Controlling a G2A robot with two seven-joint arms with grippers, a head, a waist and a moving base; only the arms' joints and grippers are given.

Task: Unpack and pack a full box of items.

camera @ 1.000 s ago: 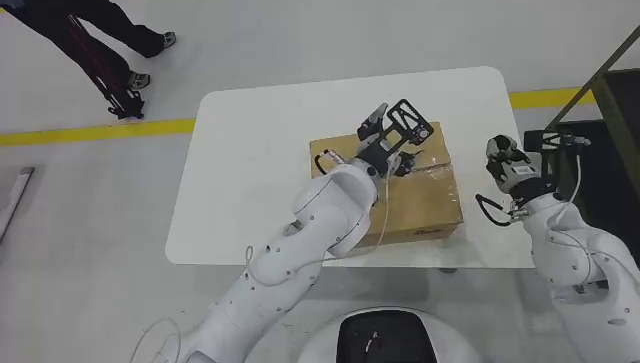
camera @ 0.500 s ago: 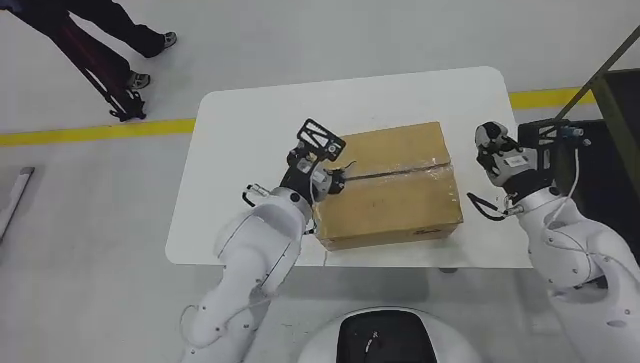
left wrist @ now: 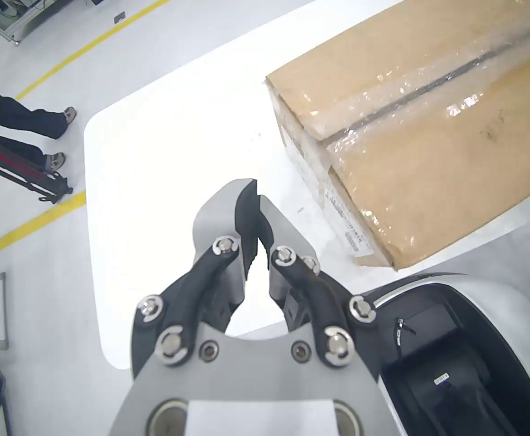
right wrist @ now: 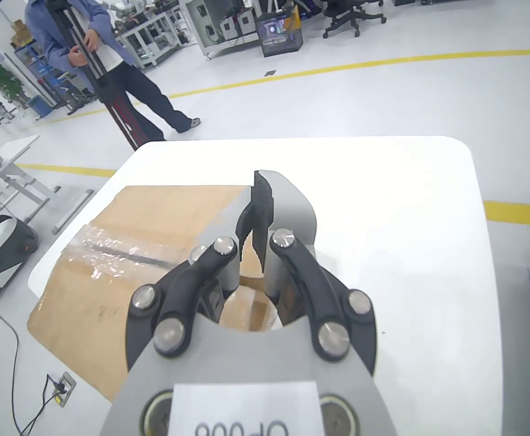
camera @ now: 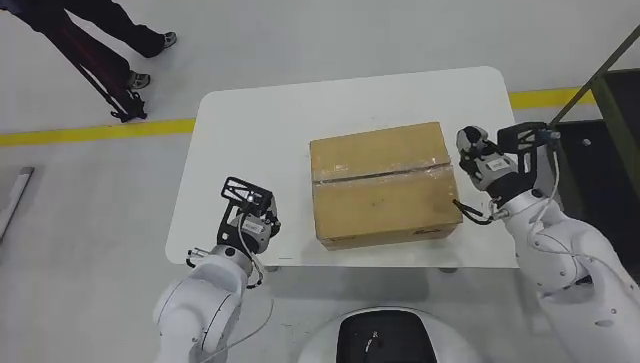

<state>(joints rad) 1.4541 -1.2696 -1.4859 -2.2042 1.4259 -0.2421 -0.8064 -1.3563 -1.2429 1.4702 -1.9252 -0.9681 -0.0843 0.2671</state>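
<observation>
So the left gripper point(left wrist: 252, 192) is pinched closed on nothing, sitting over the table point(camera: 250, 133) near a front corner. There's a wide strip of bare tabletop between it and the box point(camera: 382, 181). The right gripper point(right wrist: 257, 185) is closed and empty too, just beside the box's far end. The box is plain brown cardboard, flaps down, with crinkly clear tape along the seam.

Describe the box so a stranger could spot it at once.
Find the white, round-cornered table. On its side nearer the right end effector sits a shut cardboard box. Its brown card and the shiny clear tape along its top seam set it apart from the grey-and-black end effector.
</observation>
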